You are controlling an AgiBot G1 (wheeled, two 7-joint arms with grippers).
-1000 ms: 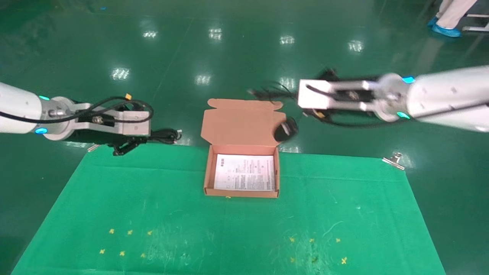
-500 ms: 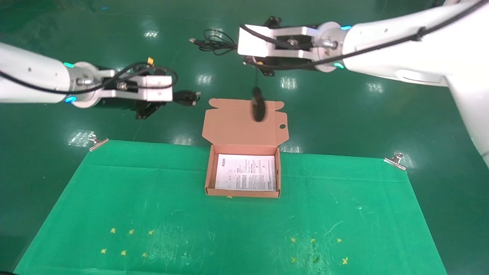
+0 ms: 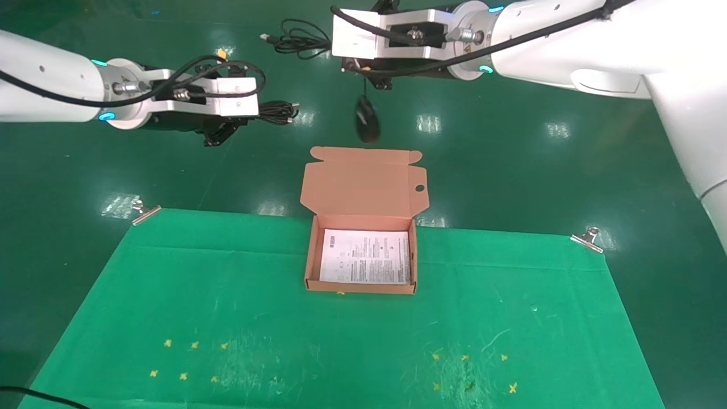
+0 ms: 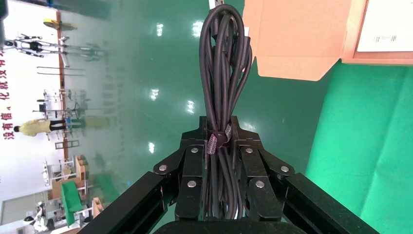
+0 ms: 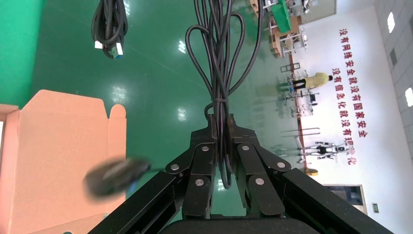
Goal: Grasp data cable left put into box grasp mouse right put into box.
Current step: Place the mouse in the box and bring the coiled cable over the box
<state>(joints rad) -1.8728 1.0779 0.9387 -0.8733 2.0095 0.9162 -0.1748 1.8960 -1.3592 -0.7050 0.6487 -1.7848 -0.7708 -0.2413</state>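
The orange box (image 3: 309,255) lies open on the green mat, its flap lid (image 3: 360,182) laid back. My left gripper (image 3: 257,111) is raised to the left of and beyond the box and is shut on a coiled black data cable (image 3: 276,111). The left wrist view shows the jaws (image 4: 220,127) clamped on the strapped bundle (image 4: 224,63). My right gripper (image 3: 331,42) is high beyond the box and shut on the mouse's coiled cord (image 3: 298,40). The black mouse (image 3: 367,119) dangles from the cord, above the floor past the lid. The right wrist view shows the jaws (image 5: 221,122) on the cord (image 5: 221,58) and the blurred mouse (image 5: 114,175).
A printed white sheet (image 3: 366,255) lies in the box. The green mat (image 3: 227,318) is held by metal clips at its far left (image 3: 145,211) and far right (image 3: 588,238) corners. Small yellow marks dot the mat's near part. Shiny green floor lies beyond.
My right arm has risen and moved left with the cord, and the mouse has swung up from beside the lid to hang beyond it. My left arm has risen with the cable.
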